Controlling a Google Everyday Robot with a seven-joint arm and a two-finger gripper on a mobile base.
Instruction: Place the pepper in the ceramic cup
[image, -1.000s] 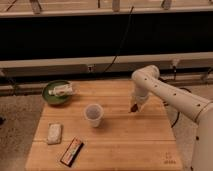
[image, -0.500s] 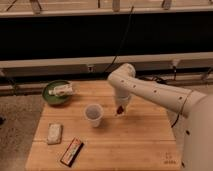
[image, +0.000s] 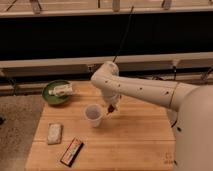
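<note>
The ceramic cup (image: 93, 114) is small, pale and tapered, and stands upright on the wooden table (image: 135, 145) left of the middle. My gripper (image: 110, 109) hangs just right of the cup's rim, a little above the table. A small dark red-brown pepper (image: 109, 109) shows at its tip, held above and beside the cup, not inside it. The white arm reaches in from the right.
A green bowl (image: 55, 93) with a pale item in it sits at the table's back left. A pale packet (image: 54, 133) lies at the left. A flat dark bar with an orange edge (image: 72, 151) lies near the front left edge. A dark wall rail runs behind.
The arm has swung left across the table, carrying the pepper from the right side to just beside the cup's rim.
</note>
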